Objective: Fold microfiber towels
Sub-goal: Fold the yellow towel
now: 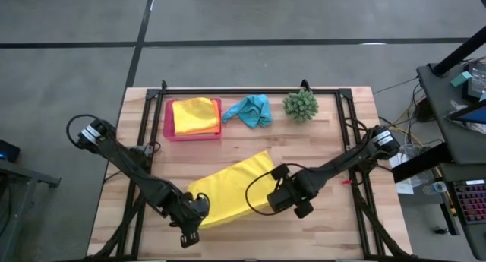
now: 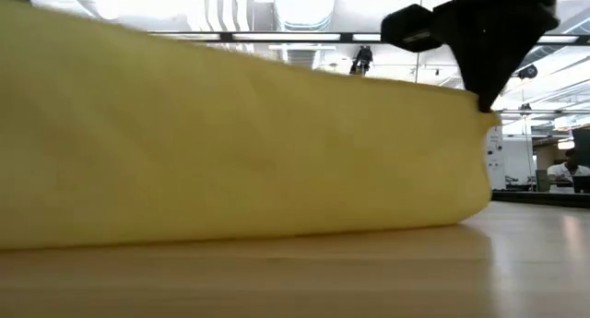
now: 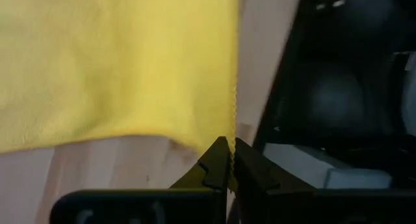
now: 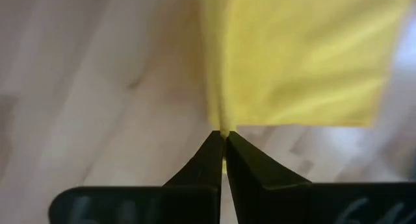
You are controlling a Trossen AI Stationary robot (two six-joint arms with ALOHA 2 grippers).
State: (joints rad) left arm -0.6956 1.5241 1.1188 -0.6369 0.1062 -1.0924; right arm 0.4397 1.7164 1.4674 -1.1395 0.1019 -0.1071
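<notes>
Worktop (image 1: pixel 334 140) first, pale wood planks with a dark frame around the back and sides, and I've got both arms low over its near half. Spread across the middle is the big yellow towel (image 1: pixel 231 187), lying slantwise, its near edge lifted off the wood; from table height it fills nearly the whole frame as a yellow wall (image 2: pixel 240 143). My left pincer (image 1: pixel 199 207) is clamped tight on that towel's near-left corner, and the wrist camera shows the zigzag hem (image 3: pixel 232 120) running straight down into the closed tips. My right pincer (image 1: pixel 272 201) is squeezed shut on the near-right corner, a pinch of yellow between the tips (image 4: pixel 223 136). Back left sits the pink tray (image 1: pixel 168 125) with a folded yellow towel (image 1: pixel 194 112) stacked on an orange one (image 1: pixel 211 130). Just right of it, a crumpled turquoise towel (image 1: pixel 250 110) lies on the wood, and beside that the small spiky green plant ball (image 1: pixel 301 104).
</notes>
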